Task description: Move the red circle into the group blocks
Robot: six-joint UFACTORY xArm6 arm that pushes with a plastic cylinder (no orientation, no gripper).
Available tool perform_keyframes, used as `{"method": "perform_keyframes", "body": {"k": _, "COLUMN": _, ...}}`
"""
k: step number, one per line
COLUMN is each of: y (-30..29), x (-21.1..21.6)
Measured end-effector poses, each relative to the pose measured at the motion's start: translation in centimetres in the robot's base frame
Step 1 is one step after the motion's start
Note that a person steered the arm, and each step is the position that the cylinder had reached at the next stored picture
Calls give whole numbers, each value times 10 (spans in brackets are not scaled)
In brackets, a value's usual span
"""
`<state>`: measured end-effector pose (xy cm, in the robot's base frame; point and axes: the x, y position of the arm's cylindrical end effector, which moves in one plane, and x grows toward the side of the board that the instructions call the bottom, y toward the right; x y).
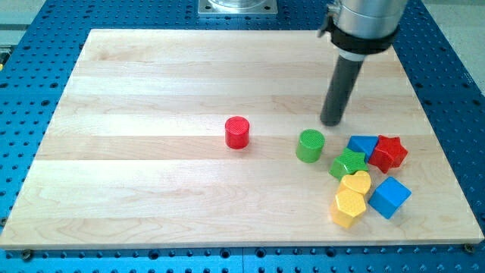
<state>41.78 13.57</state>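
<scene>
The red circle [237, 132] stands alone near the middle of the wooden board [151, 197]. The group lies to the view's right: a green circle [309, 145], a green star [348, 164], a blue block [363, 145], a red star [389, 152], a yellow heart [355, 183], a yellow hexagon [348, 208] and a blue cube [389, 197]. My tip [331, 122] rests on the board just above and to the right of the green circle, well to the right of the red circle and touching neither.
The board lies on a blue perforated table [447, 83]. A grey metal mount [237, 7] sits at the view's top edge.
</scene>
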Motion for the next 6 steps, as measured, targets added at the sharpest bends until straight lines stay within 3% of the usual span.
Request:
{"method": "perform_keyframes", "body": {"k": 3, "y": -159, "x": 22}}
{"method": "perform_keyframes", "body": {"k": 5, "y": -109, "x": 69}}
{"method": "perform_keyframes", "body": {"k": 6, "y": -143, "x": 68}}
